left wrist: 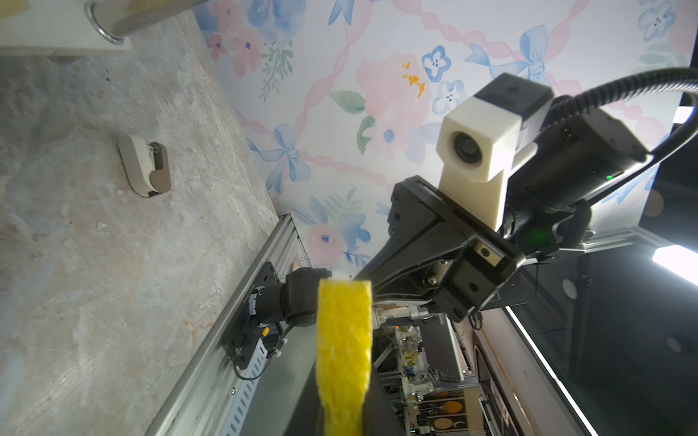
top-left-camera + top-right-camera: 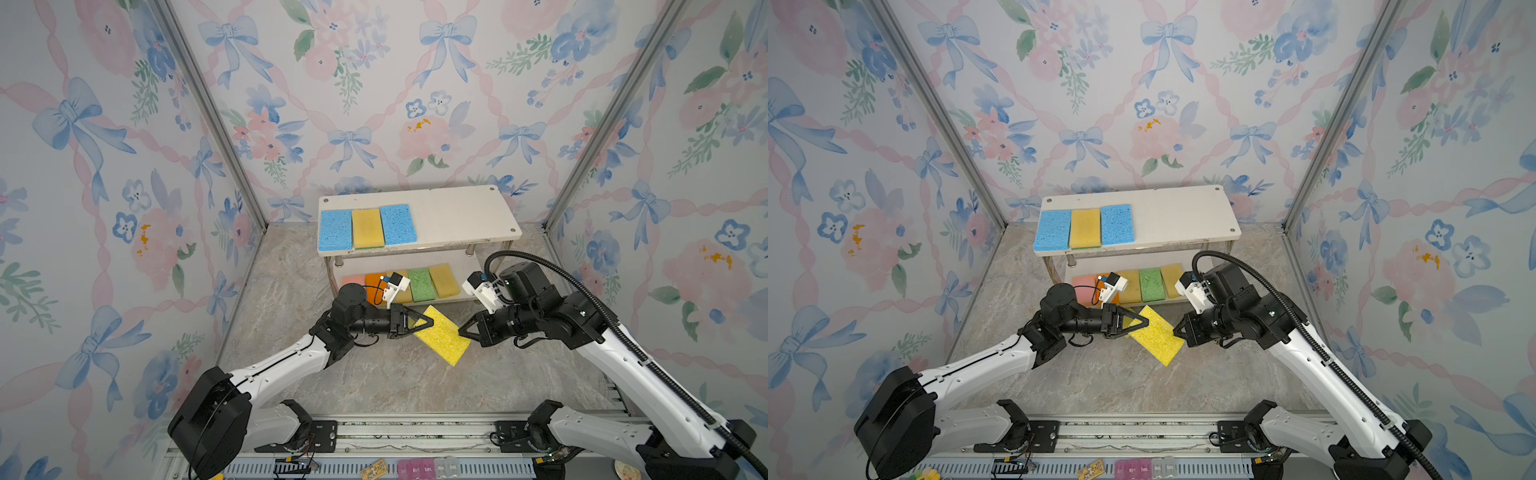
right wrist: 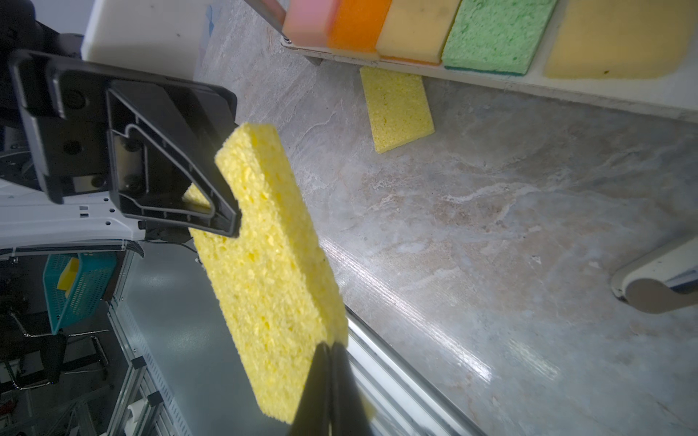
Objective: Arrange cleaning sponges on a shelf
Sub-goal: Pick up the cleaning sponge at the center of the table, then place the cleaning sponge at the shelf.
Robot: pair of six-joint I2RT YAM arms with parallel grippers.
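A bright yellow sponge [image 2: 442, 336] [image 2: 1156, 334] hangs above the floor between my two arms. My right gripper [image 2: 461, 330] [image 3: 330, 347] is shut on one end's edge, pinching it thin. My left gripper [image 2: 430, 323] [image 1: 342, 426] has its fingers against both faces of the other end [image 1: 343, 339]. The shelf [image 2: 457, 212] carries two blue sponges [image 2: 334, 230] [image 2: 397, 224] and a mustard one [image 2: 368, 227] on top. Its lower board holds pink [image 2: 353, 279], orange [image 2: 374, 282], green [image 2: 422, 284] and mustard [image 2: 444, 281] sponges. Another bright yellow sponge [image 3: 396, 109] lies on the floor at the shelf's front edge.
A small cream and tan clip [image 1: 145, 166] [image 3: 657, 283] lies on the marble floor to the right of the shelf. The right half of the shelf's top board [image 2: 1183, 216] is bare. Floral walls close in the left, back and right sides.
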